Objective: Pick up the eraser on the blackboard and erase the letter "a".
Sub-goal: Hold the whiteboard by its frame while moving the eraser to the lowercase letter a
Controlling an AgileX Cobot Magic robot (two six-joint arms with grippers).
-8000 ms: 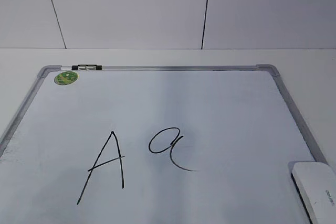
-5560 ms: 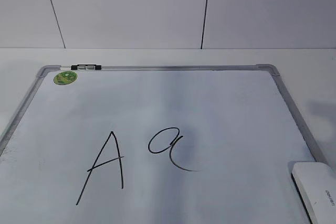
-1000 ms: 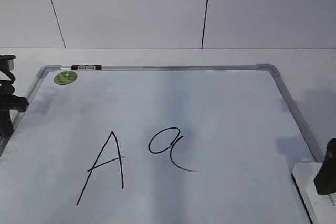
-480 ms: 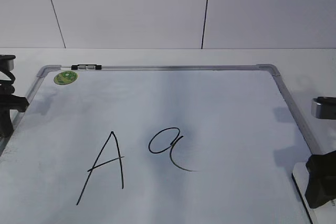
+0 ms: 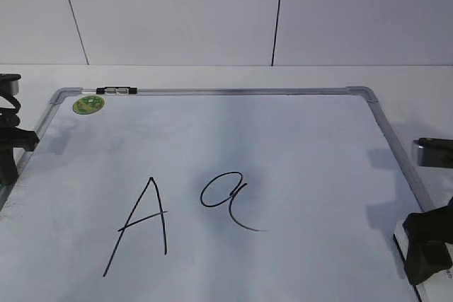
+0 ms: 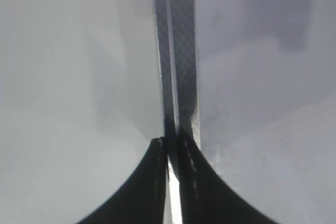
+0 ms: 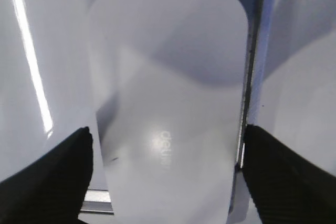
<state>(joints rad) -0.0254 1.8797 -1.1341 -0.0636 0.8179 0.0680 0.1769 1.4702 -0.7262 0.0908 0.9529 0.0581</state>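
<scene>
The blackboard [image 5: 241, 92] lies flat, a white board in a grey frame with a green sticker [image 5: 88, 105]. The cursive letter "a" [image 5: 226, 199] is at its middle, right of a capital "A" [image 5: 141, 224]. The white eraser [image 7: 168, 108] lies at the board's near right corner, by the frame. In the exterior view only a sliver of the eraser [image 5: 440, 288] shows under my right gripper [image 5: 425, 249]. My right gripper [image 7: 167, 129] is open, with a finger [image 7: 52, 182] on either side of the eraser. My left gripper [image 6: 170, 142] is shut and empty over the board's left frame [image 6: 181, 51].
A black and silver clip [image 5: 117, 90] sits on the board's far frame. The white table [image 5: 212, 76] runs round the board to a white panelled wall [image 5: 177, 12]. My left gripper [image 5: 7, 150] stands at the board's left edge.
My right gripper has come in from the lower right and dropped lower over the eraser, covering most of it. The left gripper has come down to the board's left edge and shut.
</scene>
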